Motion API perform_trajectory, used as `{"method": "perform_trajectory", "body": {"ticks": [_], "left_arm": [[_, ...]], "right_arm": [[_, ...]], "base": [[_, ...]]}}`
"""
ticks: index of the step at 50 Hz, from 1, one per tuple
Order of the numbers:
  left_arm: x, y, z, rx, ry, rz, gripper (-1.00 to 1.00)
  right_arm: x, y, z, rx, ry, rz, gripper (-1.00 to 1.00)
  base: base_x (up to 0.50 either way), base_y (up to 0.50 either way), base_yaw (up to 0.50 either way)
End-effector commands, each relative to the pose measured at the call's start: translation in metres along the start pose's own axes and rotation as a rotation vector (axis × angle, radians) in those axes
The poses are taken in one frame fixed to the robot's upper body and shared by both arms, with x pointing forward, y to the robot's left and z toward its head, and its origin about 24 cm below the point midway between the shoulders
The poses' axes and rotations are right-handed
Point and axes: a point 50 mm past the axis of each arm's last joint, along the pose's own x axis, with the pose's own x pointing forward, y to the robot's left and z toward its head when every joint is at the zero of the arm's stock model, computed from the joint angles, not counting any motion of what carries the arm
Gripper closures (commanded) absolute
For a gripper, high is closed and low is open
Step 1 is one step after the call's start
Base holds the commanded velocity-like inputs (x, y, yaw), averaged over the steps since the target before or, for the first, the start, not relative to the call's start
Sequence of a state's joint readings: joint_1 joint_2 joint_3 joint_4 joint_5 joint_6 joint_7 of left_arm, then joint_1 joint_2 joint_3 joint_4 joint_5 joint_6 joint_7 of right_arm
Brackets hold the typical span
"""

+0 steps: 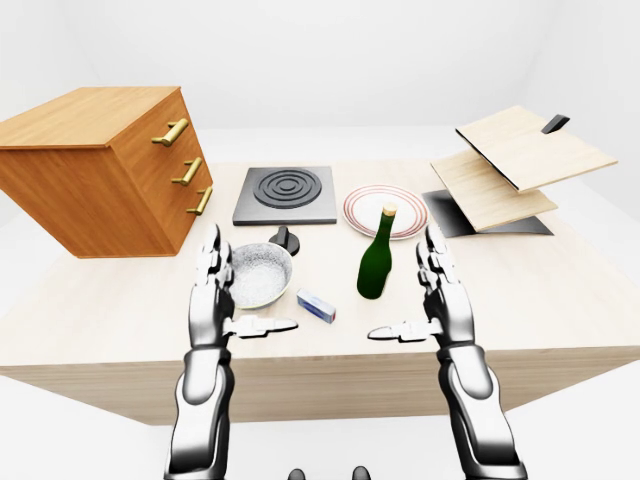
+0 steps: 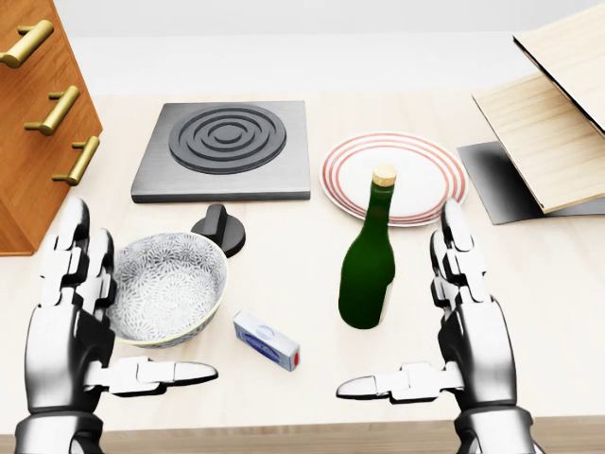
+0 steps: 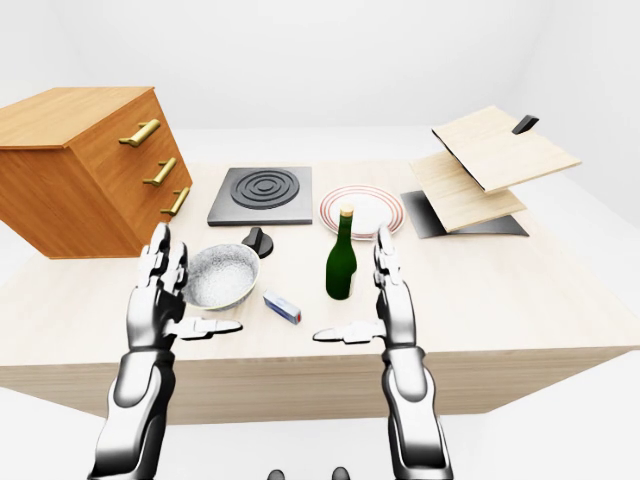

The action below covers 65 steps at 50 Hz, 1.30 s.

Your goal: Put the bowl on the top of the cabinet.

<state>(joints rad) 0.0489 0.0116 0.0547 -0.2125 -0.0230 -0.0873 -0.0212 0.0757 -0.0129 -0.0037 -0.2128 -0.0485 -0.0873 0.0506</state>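
Note:
A white patterned bowl (image 2: 168, 288) sits upright on the wooden table (image 2: 312, 284), at the lower left of the head view. The wooden cabinet (image 1: 95, 165) with three brass drawer handles stands at the left of the table; its flat top (image 1: 85, 115) is bare. My left hand (image 2: 90, 322) is open just left of the bowl, fingers up, thumb pointing right below the bowl. My right hand (image 2: 444, 331) is open at the lower right, to the right of a green bottle, holding nothing.
A green bottle (image 2: 369, 260) stands right of the bowl. A small white-blue box (image 2: 267, 340) lies between them. A black knob (image 2: 219, 227), a grey stove plate (image 2: 227, 147) and a red-rimmed plate (image 2: 395, 175) lie beyond. Tilted wooden boards on a dark stand (image 1: 510, 170) are at the right.

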Motion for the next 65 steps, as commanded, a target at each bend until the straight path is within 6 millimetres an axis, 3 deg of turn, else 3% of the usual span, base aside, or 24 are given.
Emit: {"method": "perform_trajectory", "body": {"ticks": [1, 6, 13, 14, 25, 29, 65], "left_arm": [[-0.010, 0.011, 0.046, 0.023, -0.185, 0.089, -1.00], [-0.014, 0.016, 0.056, 0.048, -0.227, 0.126, -1.00], [-0.013, 0.017, 0.056, 0.057, -0.229, 0.132, -1.00], [-0.012, 0.014, 0.049, 0.059, -0.199, 0.123, -1.00], [-0.013, 0.017, 0.051, 0.059, -0.206, 0.127, -1.00], [-0.012, 0.017, 0.052, 0.058, -0.211, 0.124, -1.00], [-0.010, 0.015, 0.042, 0.061, -0.168, 0.124, -1.00]], "right_arm": [[-0.015, -0.002, 0.040, -0.098, -0.150, -0.018, -1.00], [-0.017, -0.001, 0.059, -0.140, -0.230, -0.030, -1.00], [-0.016, 0.001, 0.068, -0.148, -0.271, -0.030, -1.00], [-0.012, -0.003, 0.049, -0.144, -0.191, -0.025, -1.00], [-0.017, 0.001, 0.065, -0.150, -0.256, -0.019, -1.00], [-0.016, 0.001, 0.057, -0.149, -0.221, -0.024, -1.00], [-0.011, -0.003, 0.054, -0.140, -0.213, -0.019, -1.00]], "base": [[0.00, 0.00, 0.00], [0.00, 0.00, 0.00], [0.00, 0.00, 0.00], [0.00, 0.50, 0.00], [0.00, 0.50, 0.00], [0.00, 0.50, 0.00], [0.00, 0.50, 0.00]]}}
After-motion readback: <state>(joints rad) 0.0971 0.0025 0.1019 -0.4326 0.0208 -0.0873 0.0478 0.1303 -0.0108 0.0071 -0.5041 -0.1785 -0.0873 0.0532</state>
